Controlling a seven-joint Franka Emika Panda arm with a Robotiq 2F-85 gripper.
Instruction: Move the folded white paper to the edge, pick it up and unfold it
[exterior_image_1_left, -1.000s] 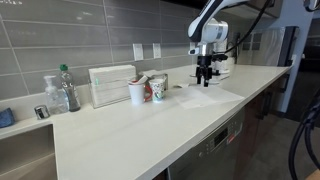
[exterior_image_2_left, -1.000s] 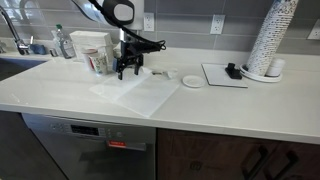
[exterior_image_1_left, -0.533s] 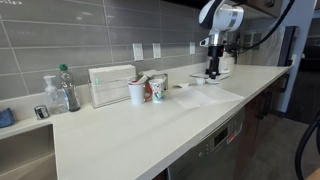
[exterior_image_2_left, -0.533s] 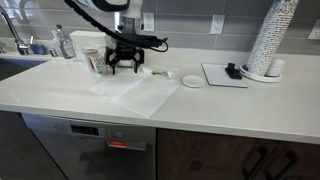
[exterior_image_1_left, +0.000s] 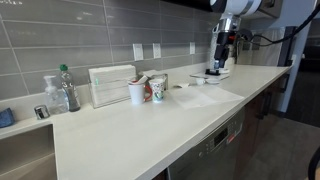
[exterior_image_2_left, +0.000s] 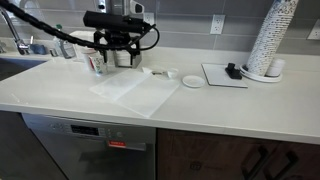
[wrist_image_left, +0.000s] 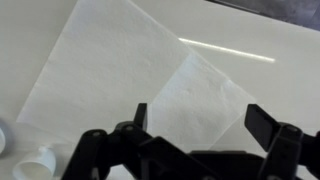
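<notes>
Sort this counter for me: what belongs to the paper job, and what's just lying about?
Job: white paper; counter's front edge; gripper, open above the paper.

Lying about: two cups; ribbed box; bottle; small dish; cup stack.

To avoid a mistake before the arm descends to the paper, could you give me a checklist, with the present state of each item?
1. Gripper empty, fingers apart: ok.
2. Gripper hovers above the folded white paper, no contact: ok.
3. Paper lies flat on the countertop: ok.
4. Paper overhangs the edge enough to pinch: cannot tell; one corner lies near it.
5. Cups stand apart from the paper: ok.
6. Paper unfolded: cannot tell; the wrist view shows two panels, and whether they overlap is unclear.
</notes>
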